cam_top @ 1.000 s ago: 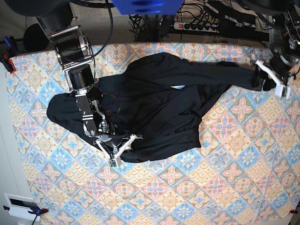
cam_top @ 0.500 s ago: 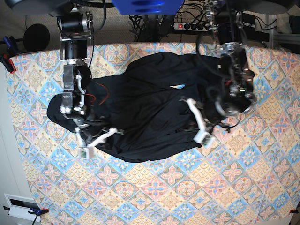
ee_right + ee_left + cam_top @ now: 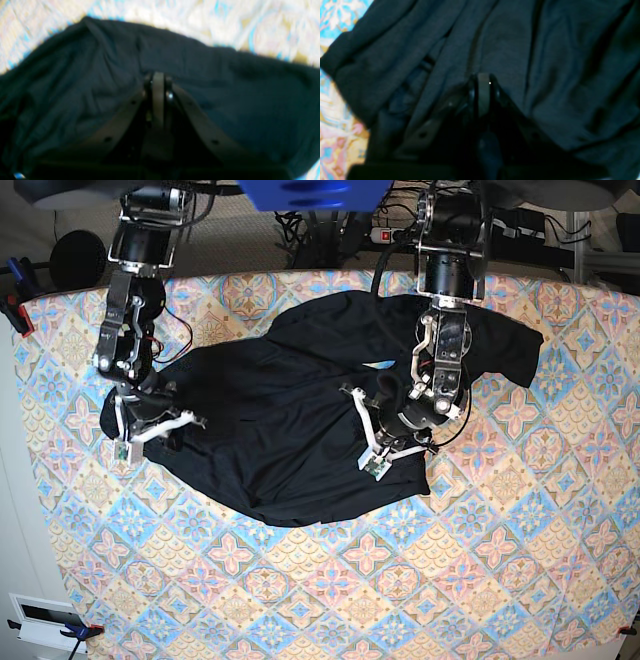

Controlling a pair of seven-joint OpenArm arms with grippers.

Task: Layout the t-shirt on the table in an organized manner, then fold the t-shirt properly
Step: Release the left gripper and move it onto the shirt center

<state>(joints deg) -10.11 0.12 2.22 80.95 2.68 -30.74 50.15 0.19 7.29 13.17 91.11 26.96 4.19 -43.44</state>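
The black t-shirt (image 3: 280, 420) lies crumpled and spread across the middle of the patterned table (image 3: 500, 560), one sleeve reaching toward the far right. My left gripper (image 3: 370, 466) is above the shirt's right-middle part. In the left wrist view its tips (image 3: 482, 77) are shut together above the dark cloth (image 3: 557, 62), with a crease running toward them. My right gripper (image 3: 122, 451) is at the shirt's left end. In the right wrist view its tips (image 3: 158, 76) are shut above the fabric (image 3: 87, 75), a little inside the hem, with table (image 3: 200, 20) beyond.
A power strip (image 3: 420, 235) and cables lie beyond the table's far edge. Clamps (image 3: 15, 310) grip the left edge, and a white box (image 3: 45, 620) sits off the near left corner. Bare patterned cloth shows along the near side and at the right.
The left gripper came from the far right sleeve to the shirt's middle. The right gripper shifted from the shirt's near edge to its left end. Both have shut.
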